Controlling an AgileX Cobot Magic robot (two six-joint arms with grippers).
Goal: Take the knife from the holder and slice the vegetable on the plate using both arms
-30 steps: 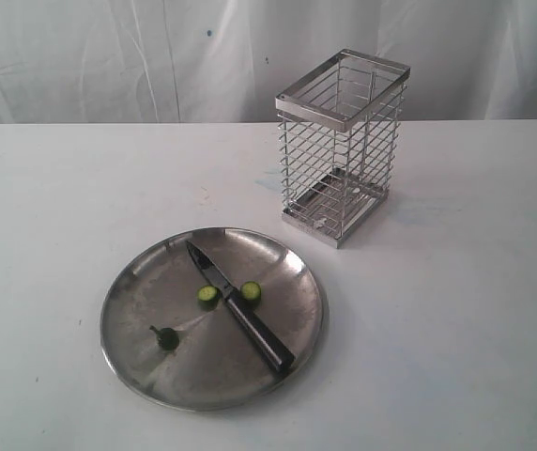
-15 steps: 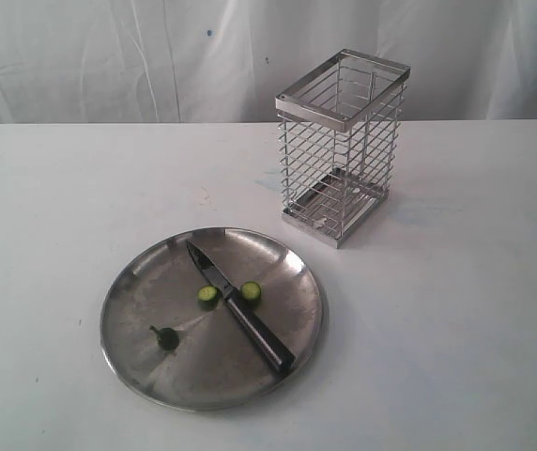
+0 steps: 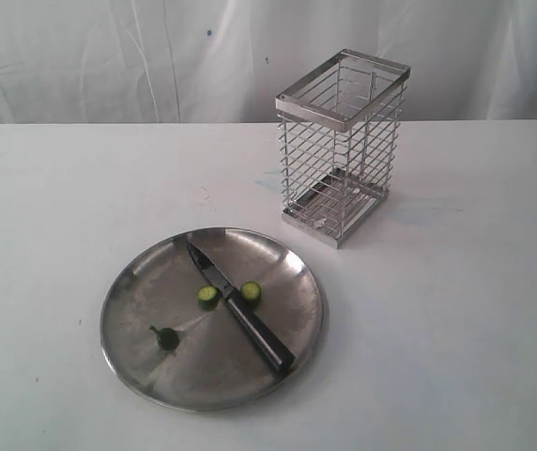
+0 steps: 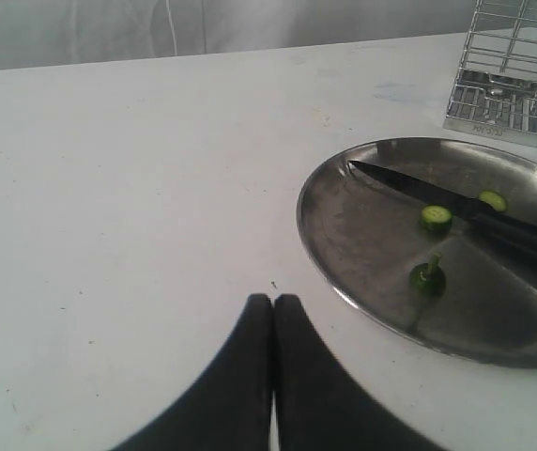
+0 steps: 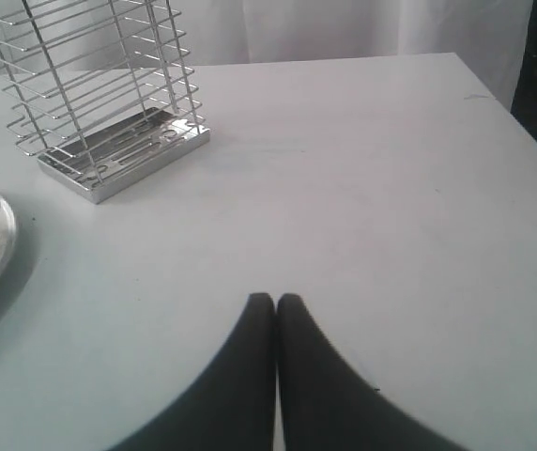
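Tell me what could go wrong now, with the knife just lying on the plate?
1. The knife lies loose across the plate, its handle end at the rim. A nudge might slide it onto the table.
2. The slices sit right beside the knife, so lifting it might roll them away.
3. The left gripper and right gripper are both shut. Unless they open first, they may only push the knife instead of grabbing it.
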